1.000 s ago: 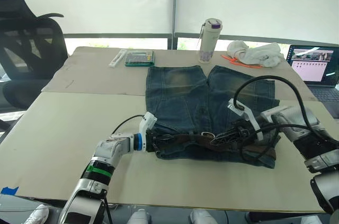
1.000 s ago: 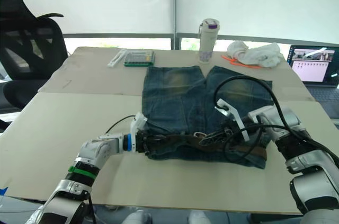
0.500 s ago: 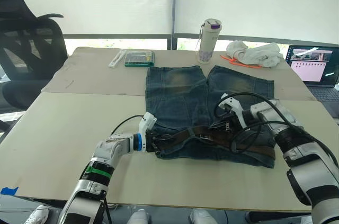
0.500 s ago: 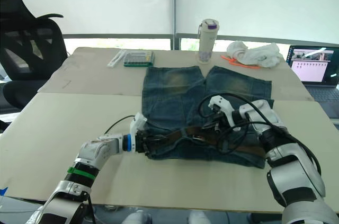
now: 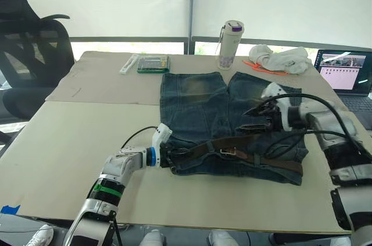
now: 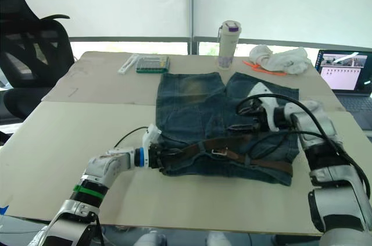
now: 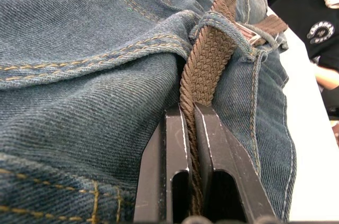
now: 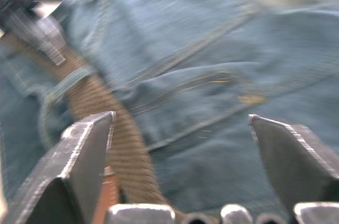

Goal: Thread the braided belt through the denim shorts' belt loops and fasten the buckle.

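We see the denim shorts (image 5: pixel 226 121) lying flat on the worktop (image 5: pixel 70 141), waistband toward the robot and legs pointing away toward the bottle (image 5: pixel 229 44). The braided belt (image 5: pixel 256 160) runs along that waistband, its long axis crossing the shorts from side to side, going round them at both sides, the buckle end near the middle and the free end by our right gripper.

At the left corner of the shorts, our left gripper (image 5: pixel 164 154) is clamped on a middle stretch of the belt; the left wrist view shows what the head views cannot: the two black fingers (image 7: pixel 172 144) pressed flat against the brown weave, and just beyond them the belt passing under one of the belt loops (image 7: pixel 220 23).

Near the middle of the waistband sits the buckle (image 5: pixel 228 152), small and silver.

Over the shorts' right leg, our right gripper (image 5: pixel 254 119) hangs with its fingers spread wide and nothing between them, and the right wrist view shows the belt and denim below.
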Robot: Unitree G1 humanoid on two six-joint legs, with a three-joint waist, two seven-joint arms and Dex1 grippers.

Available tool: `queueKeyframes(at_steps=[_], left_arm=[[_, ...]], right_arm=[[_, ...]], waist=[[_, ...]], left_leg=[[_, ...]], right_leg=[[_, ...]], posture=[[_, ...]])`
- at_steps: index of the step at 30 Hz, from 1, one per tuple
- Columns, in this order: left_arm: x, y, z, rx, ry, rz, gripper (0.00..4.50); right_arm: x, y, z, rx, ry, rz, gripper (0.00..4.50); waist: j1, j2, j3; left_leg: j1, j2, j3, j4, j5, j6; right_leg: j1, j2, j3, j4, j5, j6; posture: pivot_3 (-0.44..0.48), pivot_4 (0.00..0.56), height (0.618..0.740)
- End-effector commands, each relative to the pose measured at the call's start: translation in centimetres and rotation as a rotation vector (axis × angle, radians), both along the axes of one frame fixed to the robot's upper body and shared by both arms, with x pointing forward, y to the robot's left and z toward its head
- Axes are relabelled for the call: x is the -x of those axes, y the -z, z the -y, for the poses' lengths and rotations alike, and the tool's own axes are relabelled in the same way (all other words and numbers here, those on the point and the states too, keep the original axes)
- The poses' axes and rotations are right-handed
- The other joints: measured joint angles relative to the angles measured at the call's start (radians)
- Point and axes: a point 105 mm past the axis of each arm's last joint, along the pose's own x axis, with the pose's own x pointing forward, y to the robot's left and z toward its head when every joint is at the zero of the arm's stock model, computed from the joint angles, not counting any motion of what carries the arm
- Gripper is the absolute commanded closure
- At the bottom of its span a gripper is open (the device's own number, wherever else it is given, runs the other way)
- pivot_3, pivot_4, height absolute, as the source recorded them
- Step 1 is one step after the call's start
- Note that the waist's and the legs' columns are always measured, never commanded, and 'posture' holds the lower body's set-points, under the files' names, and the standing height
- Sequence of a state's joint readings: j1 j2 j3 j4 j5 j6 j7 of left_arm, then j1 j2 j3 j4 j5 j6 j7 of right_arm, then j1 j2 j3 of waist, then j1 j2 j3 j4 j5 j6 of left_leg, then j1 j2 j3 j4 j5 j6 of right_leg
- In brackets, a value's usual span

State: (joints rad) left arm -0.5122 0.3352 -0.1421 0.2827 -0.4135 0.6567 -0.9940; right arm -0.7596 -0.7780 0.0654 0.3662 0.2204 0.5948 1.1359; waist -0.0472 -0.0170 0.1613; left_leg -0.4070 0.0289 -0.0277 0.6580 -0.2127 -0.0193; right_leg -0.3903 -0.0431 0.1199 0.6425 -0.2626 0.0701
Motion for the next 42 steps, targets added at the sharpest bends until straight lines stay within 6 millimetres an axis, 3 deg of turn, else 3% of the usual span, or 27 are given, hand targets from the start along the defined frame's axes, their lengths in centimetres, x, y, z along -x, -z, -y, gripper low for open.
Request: queueKeyframes(at_steps=[1, 6, 9, 14, 17, 20, 23, 33, 36, 42], left_arm=[[0.7, 2.8, -1.1, -0.121, -0.018, -0.041, 4.5], [0.9, 2.6, -0.7, -0.116, -0.004, -0.032, 4.5], [0.9, 2.6, -0.8, -0.128, 0.0, -0.024, 4.5], [0.7, 2.5, -0.8, -0.143, -0.003, -0.004, 4.5], [0.4, 2.4, -1.0, -0.159, -0.008, 0.028, 4.5], [-0.2, 1.4, -1.0, -0.136, -0.023, 0.103, 4.5], [-0.2, -0.1, -0.7, -0.105, -0.001, 0.213, 4.5], [0.7, -1.8, -1.1, -0.106, 0.034, 0.34, 1.04], [1.5, -3.0, -1.0, -0.075, 0.063, 0.383, 0.05], [2.2, -4.9, -1.0, -0.037, 0.079, 0.441, 0.02]], right_arm=[[0.4, -0.8, 2.6, -0.062, 0.211, 0.019, 0.05], [1.8, 0.2, 4.8, -0.245, 0.499, -0.078, 0.05], [2.7, 0.8, 5.1, -0.279, 0.58, -0.101, 0.05], [3.2, -0.4, 1.6, -0.254, 0.423, 0.109, 0.05], [3.6, -0.4, -1.8, -0.26, 0.272, 0.168, 0.05], [3.6, 0.6, -4.5, -0.319, 0.21, 0.139, 0.05], [3.4, 2.3, -5.7, -0.259, 0.188, 0.14, 0.05], [2.8, 4.3, -5.6, -0.215, 0.231, 0.143, 0.0], [3.0, 5.5, -5.5, -0.158, 0.234, 0.144, 0.0], [3.6, 6.9, -5.9, -0.053, 0.207, 0.117, 0.0]], waist=[[0.0, 0.0, 0.0], [-0.005, 0.0, 0.0], [-0.006, 0.0, 0.0], [-0.009, 0.0, 0.0], [-0.013, 0.0, 0.0], [-0.013, 0.0, 0.0], [-0.009, 0.0, 0.0], [-0.005, -0.002, 0.001], [-0.004, -0.002, 0.001], [0.001, -0.003, 0.002]], left_leg=[[0.0, 0.0, 0.0, 0.0, 0.0, 0.0], [0.001, 0.0, 0.0, -0.001, 0.0, 0.0], [0.001, 0.0, 0.0, -0.001, 0.0, 0.0], [0.001, 0.0, 0.001, -0.002, 0.0, 0.0], [0.001, 0.0, 0.001, -0.002, 0.0, 0.0], [0.001, 0.0, 0.001, -0.002, 0.0, 0.0], [0.0, 0.0, 0.001, -0.002, 0.0, 0.0], [-0.004, 0.0, 0.001, -0.002, 0.0, 0.0], [-0.005, 0.001, 0.001, -0.002, 0.0, 0.0], [-0.007, 0.001, 0.001, -0.002, 0.0, 0.0]], right_leg=[[0.0, 0.0, 0.0, 0.0, 0.0, 0.0], [0.0, 0.0, 0.001, 0.0, 0.0, 0.0], [0.0, 0.0, 0.001, 0.001, 0.0, 0.0], [0.0, 0.0, 0.001, -0.001, -0.001, 0.001], [0.0, 0.0, 0.001, 0.0, -0.004, 0.005], [0.0, 0.0, 0.001, -0.001, -0.004, 0.006], [0.0, 0.0, 0.001, -0.001, -0.003, 0.004], [-0.005, 0.0, 0.001, 0.0, 0.0, 0.0], [-0.006, 0.0, 0.001, 0.0, 0.0, 0.0], [-0.007, 0.0, 0.001, 0.0, 0.0, 0.0]], posture=[[0.0, 0.15, 0.737], [0.0, 0.15, 0.737], [0.0, 0.15, 0.737], [0.0, 0.15, 0.737], [0.0, 0.15, 0.737], [0.0, 0.15, 0.737], [0.0, 0.15, 0.737], [0.0, 0.15, 0.737], [0.0, 0.15, 0.737], [0.0, 0.15, 0.737]])
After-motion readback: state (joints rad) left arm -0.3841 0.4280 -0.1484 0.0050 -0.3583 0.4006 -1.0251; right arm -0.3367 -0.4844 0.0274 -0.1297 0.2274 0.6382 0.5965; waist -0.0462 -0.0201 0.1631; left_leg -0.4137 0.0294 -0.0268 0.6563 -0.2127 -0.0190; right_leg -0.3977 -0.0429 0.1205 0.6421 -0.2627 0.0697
